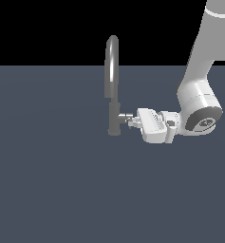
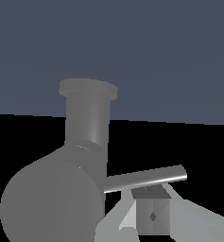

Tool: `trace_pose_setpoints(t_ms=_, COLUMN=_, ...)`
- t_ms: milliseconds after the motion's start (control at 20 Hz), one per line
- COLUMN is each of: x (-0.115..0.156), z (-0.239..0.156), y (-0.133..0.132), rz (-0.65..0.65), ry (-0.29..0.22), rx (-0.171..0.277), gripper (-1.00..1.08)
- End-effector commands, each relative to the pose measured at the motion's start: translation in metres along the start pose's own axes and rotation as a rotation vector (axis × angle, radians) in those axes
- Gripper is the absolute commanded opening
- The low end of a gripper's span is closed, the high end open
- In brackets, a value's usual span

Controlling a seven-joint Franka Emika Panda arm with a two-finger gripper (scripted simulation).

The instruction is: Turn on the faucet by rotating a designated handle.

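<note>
You have the tool [image 1: 131, 121] pressed against the handle [image 1: 126, 117] at the faucet's [image 1: 113, 80] 3 o'clock side, mid-desk [image 1: 47, 180], though whether it is clenched I cannot tell, so a loose hold could slip off the thin lever rod [image 2: 146, 178] as you rotate.

The faucet [image 1: 113, 90] stands upright on the flat ground [image 1: 52, 180]. Its handle [image 1: 125, 117] sticks out sideways from the base toward the exterior view's right, where the gripper [image 1: 131, 121] meets it.
</note>
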State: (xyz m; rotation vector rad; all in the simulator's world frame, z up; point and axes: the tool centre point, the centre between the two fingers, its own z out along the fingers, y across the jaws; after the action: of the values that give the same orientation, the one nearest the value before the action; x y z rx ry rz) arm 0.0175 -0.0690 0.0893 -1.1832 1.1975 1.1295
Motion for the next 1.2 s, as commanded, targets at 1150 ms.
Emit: trace_pose_setpoints(t_ms=1150, x=0.062, z=-0.001, y=-0.023, rz=0.04, ry=0.005, rx=0.008, gripper=-1.0)
